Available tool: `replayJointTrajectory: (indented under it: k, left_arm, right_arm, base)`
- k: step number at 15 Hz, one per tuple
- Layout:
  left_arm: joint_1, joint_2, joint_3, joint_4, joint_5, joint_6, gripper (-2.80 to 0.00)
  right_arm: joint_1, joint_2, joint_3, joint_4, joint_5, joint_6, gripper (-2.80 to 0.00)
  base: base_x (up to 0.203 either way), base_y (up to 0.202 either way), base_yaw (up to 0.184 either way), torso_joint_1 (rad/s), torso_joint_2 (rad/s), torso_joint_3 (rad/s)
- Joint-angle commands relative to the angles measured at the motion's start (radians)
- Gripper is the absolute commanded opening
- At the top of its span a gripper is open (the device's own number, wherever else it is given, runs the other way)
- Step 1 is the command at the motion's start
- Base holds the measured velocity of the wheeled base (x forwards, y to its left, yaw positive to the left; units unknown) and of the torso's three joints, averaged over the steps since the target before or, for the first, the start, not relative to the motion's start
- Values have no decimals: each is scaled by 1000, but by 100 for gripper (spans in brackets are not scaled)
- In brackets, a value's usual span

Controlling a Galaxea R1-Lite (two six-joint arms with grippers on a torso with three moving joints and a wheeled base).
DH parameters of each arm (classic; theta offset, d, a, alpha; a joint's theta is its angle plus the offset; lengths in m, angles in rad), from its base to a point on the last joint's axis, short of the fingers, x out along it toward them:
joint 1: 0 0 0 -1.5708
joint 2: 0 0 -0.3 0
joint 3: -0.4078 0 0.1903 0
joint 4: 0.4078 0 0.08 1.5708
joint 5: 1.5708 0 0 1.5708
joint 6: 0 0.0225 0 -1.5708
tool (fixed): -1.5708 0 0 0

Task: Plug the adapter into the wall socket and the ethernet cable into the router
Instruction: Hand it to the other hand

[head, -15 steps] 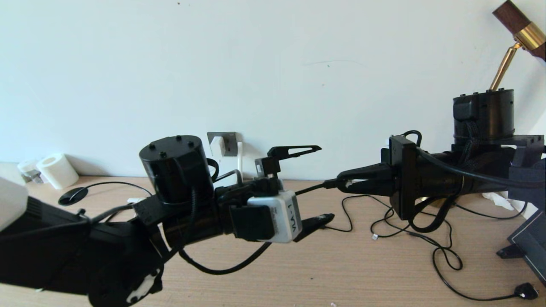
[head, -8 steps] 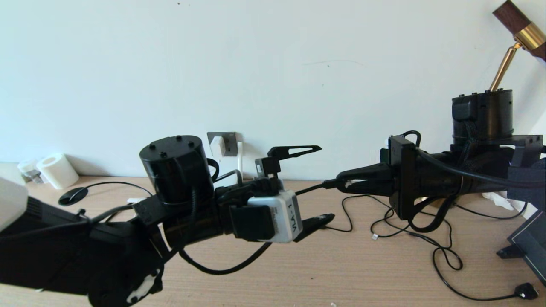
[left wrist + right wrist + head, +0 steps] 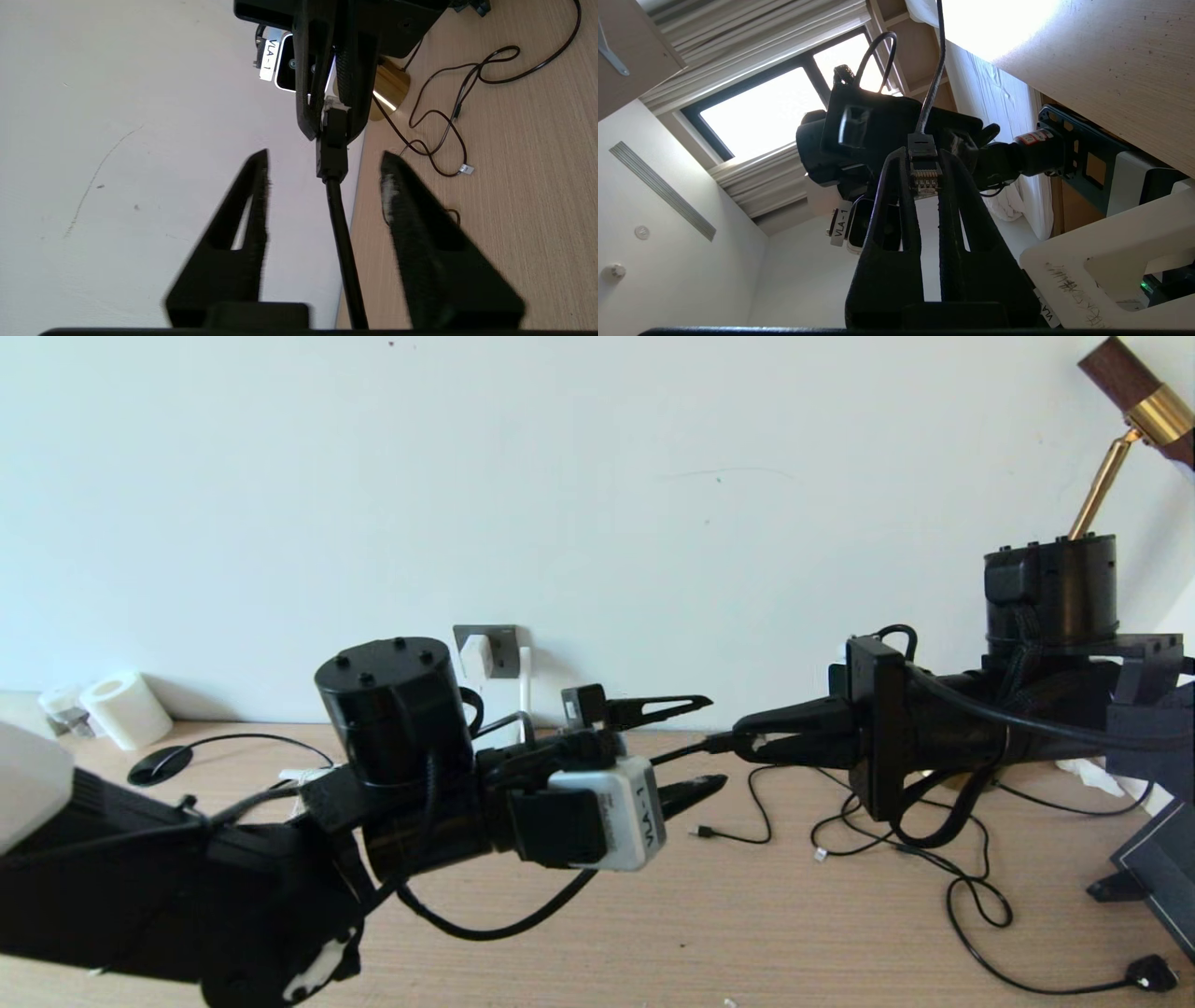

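- the right gripper [image 3: 761, 744] is clamped on the clear connector of the ethernet cable [image 3: 686, 751], holding it in the air above the table [image 3: 747, 915], to the right of centre; in the right wrist view the connector [image 3: 923, 179] sits pinched between the two fingers with its gold contacts showing
- the left gripper [image 3: 686, 751] is half open, its fingers either side of the cable just behind the connector, touching nothing that i can see; the left wrist view shows the cable [image 3: 338, 219] running straight between the fingers with a gap on both sides
- this looks like a handover; if the left closes off-centre it could shove the cable sideways and twist the connector in the right's grip
- if the right lets go before the left has a firm pinch, the connector could drop to the table among the thin black cords [image 3: 934, 868]
- a grip on the round cable rather than the plug body may let the tip swivel, spoiling the aim at a port
- the adapter [image 3: 475, 655] already sits in the wall socket [image 3: 499, 649] on the far wall, left of centre
- the router is only partly in view, so its ports cannot be judged
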State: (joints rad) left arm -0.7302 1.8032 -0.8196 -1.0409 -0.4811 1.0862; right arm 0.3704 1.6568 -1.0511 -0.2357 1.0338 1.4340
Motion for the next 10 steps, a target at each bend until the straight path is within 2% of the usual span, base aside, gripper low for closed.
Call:
replayJointTrajectory:
  k: [1, 8, 9, 10]
  left_arm:
    - [-3, 11, -3, -7, -2, 6, -280]
    - [-5, 18, -3, -7, -1, 4, -280]
    - [-5, 16, -1, -5, -1, 4, -280]
    - [-5, 15, -1, -7, -1, 4, -280]
  right_arm:
    - [5, -2, 0, -2, 6, 8, -280]
    - [6, -3, 5, -2, 6, 7, -280]
    - [7, -7, 8, -4, 6, 3, 0]
    - [7, -11, 8, -3, 6, 3, 0]
  base:
    - [0, 0, 0, 0, 0, 0]
    - [0, 0, 0, 0, 0, 0]
    - [0, 0, 0, 0, 0, 0]
    - [0, 0, 0, 0, 0, 0]
